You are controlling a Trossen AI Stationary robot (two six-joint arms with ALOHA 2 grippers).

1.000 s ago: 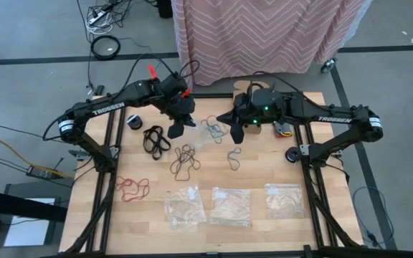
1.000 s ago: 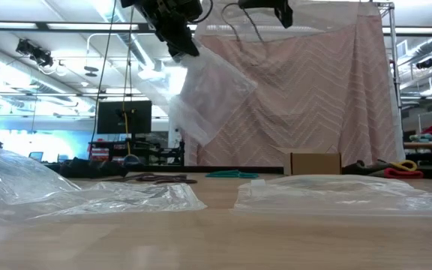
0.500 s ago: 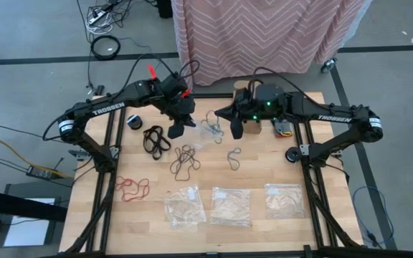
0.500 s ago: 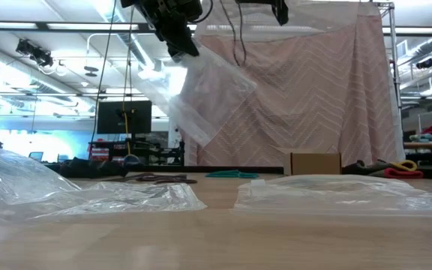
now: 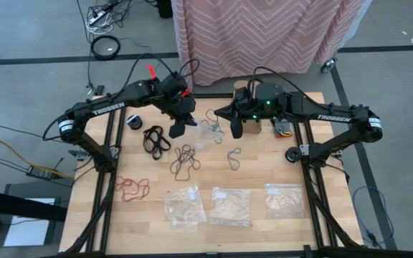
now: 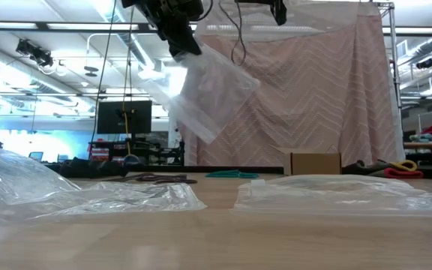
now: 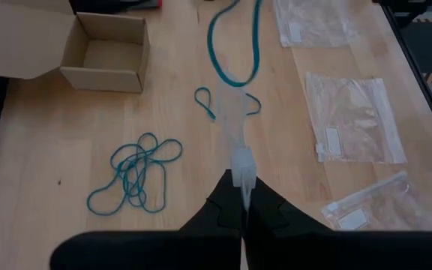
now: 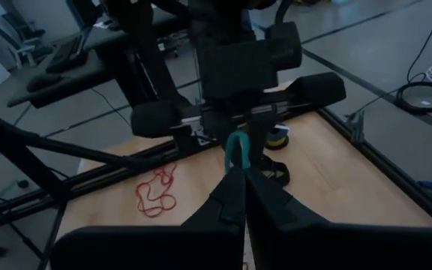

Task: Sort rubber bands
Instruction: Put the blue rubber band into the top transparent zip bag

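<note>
High view shows both arms raised and meeting over the far middle of the table point(image 5: 264, 175). The left gripper point(image 5: 178, 127) has its jaws pressed together on the top edge of a clear plastic bag point(image 6: 208, 94), which hangs below it in the air; the low view shows the bag dangling slack, held up so that its mouth can face the other arm. The right gripper point(image 5: 236, 131) has its jaws pinched on a teal rubber band point(image 8: 235, 146), a loop that shows between the fingertips in the right wrist view and hangs down from them, probably so it can be fed into the bag. Whether the bag's mouth is actually parted I cannot tell from here.

The rest of the rubber bands lie sorted by colour on the wood: a black cluster point(image 5: 156, 138) and a dark brown cluster point(image 5: 184, 160) on the left half, a red cluster point(image 5: 132, 188) nearer the front left edge, and a loose teal-blue cluster point(image 7: 134, 172) under the grippers. Three more bags point(image 5: 229, 205) lie flat in a row along the front, well apart from the arms. A small cardboard box point(image 7: 103, 54) sits open at the far edge.
</note>
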